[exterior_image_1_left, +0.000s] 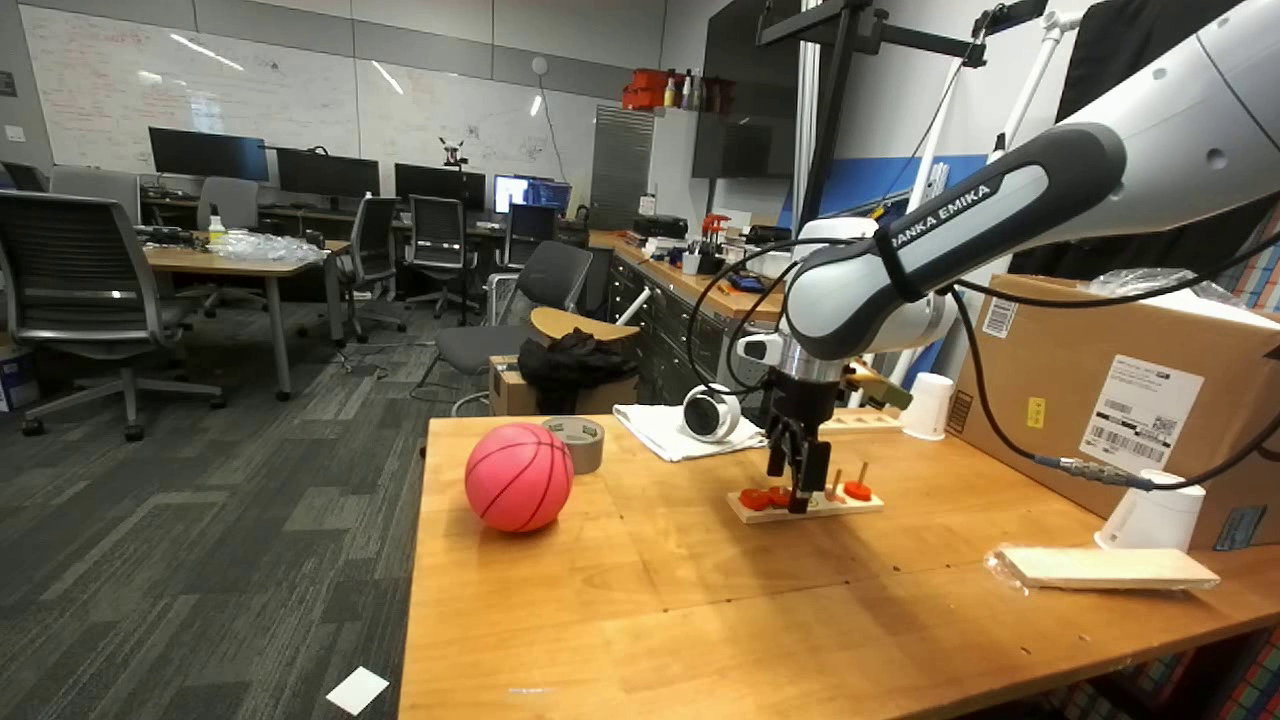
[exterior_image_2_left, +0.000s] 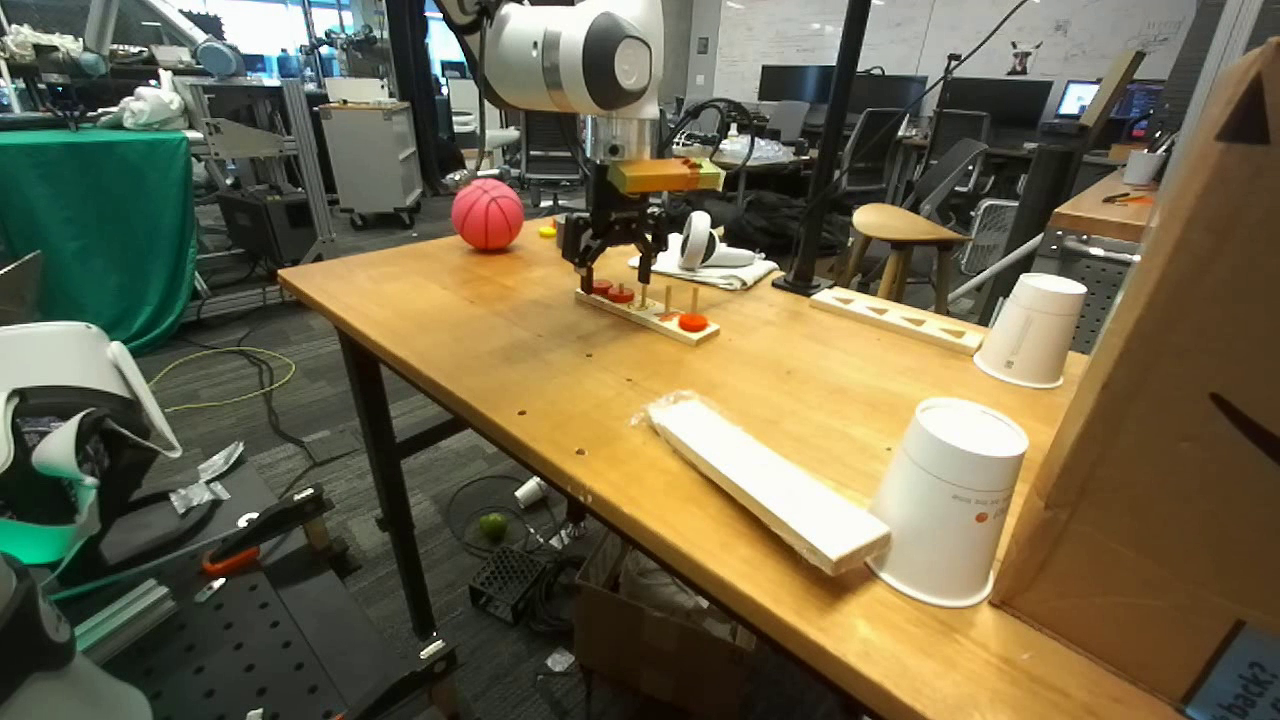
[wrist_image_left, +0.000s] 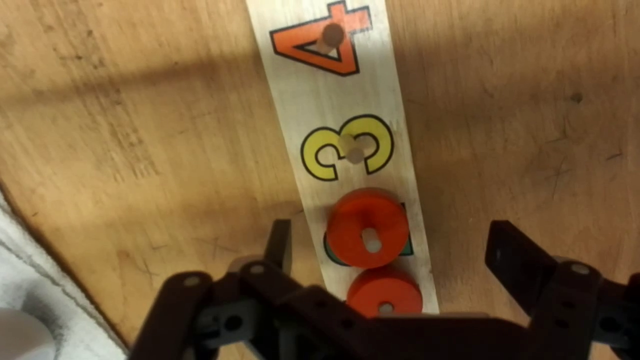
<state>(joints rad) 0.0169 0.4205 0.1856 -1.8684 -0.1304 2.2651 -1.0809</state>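
Observation:
My gripper points down over a pale wooden peg board and stands open, its fingers apart on either side of the board. Between them in the wrist view lies a red disc, threaded on a peg over a green numeral; neither finger touches it. A second red disc sits on the neighbouring peg, partly hidden by the gripper body. Bare pegs rise from the yellow 3 and the orange 4. Both exterior views show another red disc low on the end peg.
A pink ball and a tape roll share the table. Behind the board, a white headset rests on a cloth. Upturned white cups, a wrapped wooden slat, a slotted board and a cardboard box stand around.

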